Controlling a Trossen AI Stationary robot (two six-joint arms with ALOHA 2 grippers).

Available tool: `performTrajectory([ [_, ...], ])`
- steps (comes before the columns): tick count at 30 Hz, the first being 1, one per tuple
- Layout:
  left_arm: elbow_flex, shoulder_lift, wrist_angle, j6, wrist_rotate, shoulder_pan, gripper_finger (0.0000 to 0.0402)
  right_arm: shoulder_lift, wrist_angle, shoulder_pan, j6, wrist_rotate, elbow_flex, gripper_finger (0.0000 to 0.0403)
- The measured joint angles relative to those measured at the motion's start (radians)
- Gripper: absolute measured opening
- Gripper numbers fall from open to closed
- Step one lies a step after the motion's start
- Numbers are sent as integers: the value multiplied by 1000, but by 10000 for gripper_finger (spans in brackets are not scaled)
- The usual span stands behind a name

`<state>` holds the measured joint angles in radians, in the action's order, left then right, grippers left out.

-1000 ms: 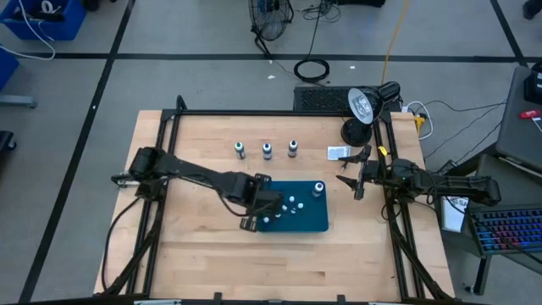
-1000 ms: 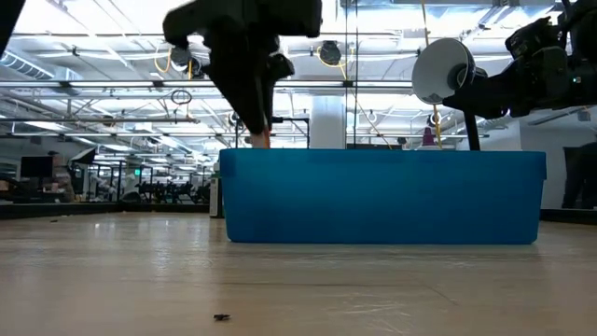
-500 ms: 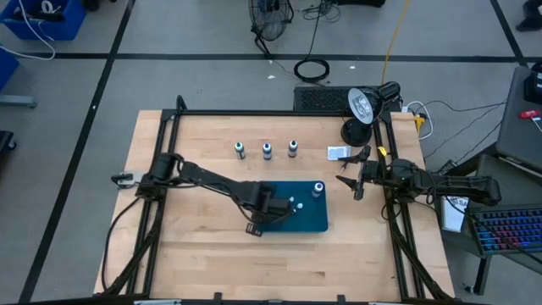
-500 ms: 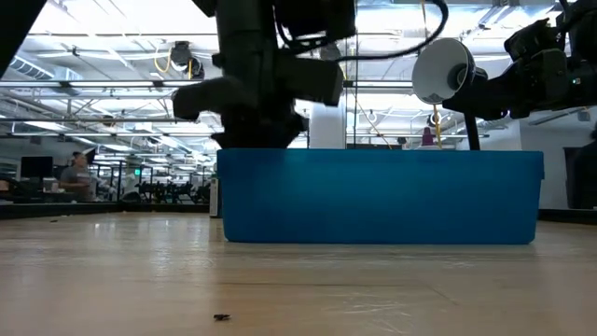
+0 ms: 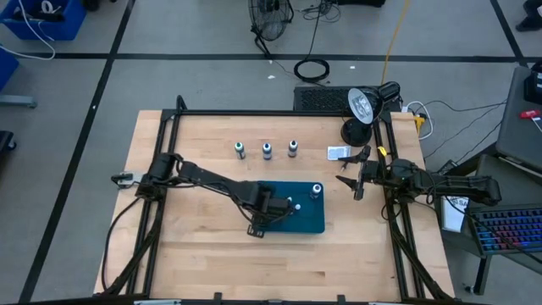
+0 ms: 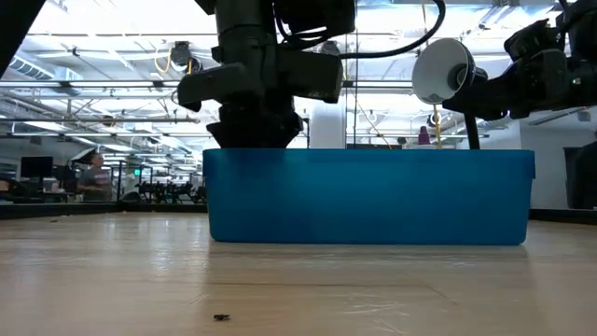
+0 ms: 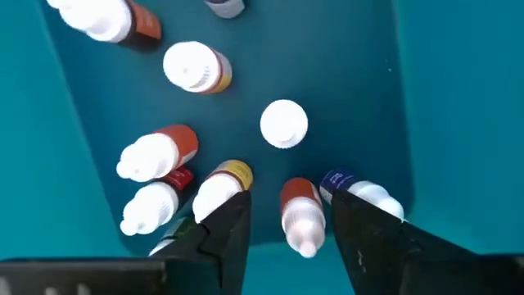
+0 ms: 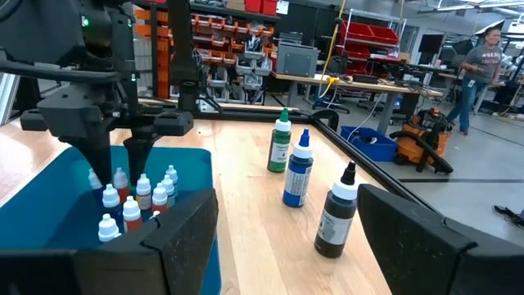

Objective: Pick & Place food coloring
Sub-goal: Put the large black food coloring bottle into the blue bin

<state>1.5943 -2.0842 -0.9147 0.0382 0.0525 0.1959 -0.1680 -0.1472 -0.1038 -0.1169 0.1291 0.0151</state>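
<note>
Blue tray [image 5: 309,222]: sits on the wooden table [image 5: 195,246], just below the middle of the high view; in the low view its wall [image 6: 373,198] fills the centre of the frame.
Small bottles in tray [image 7: 282,124]: a cluster of tiny white-capped food-colouring bottles stands at the tray's left end, with red, yellow and blue labels; the right wrist view shows the same cluster [image 8: 131,205] at the lower left.
Lone bottle [image 5: 315,191]: stands apart near the tray's upper right corner.
Three larger bottles: a row on the bare wood above the tray, upper centre of the high view: green [image 5: 240,150], blue [image 5: 267,150] and dark [image 5: 293,148]; all upright, well apart from the tray.
Left gripper [image 7: 282,233]: reaches down into the tray's left end; its fingers are spread narrowly on either side of a red-labelled bottle [image 7: 300,211], which tilts between them. Whether the pads touch it cannot be told.
Right gripper [image 5: 352,176]: waits at the right of the table beside the tray, fingers apart, holding nothing.
Lamp [image 5: 362,106]: round head at the table's upper right edge.
Person [image 8: 481,61]: stands far back in the room, upper right of the right wrist view.
</note>
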Motion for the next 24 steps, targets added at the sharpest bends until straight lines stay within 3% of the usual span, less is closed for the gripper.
performTrajectory([
  [7,0,92,-33,-22,0,-1,176,0,0,0,0,0,0,279],
  [14,0,340,-80,-32,9,15,176,-4,-5,0,0,0,0,279],
  [17,0,468,-204,11,94,29,175,-6,-3,0,0,0,0,279],
  [24,-187,769,-302,-266,432,35,176,-6,-3,0,0,0,0,279],
])
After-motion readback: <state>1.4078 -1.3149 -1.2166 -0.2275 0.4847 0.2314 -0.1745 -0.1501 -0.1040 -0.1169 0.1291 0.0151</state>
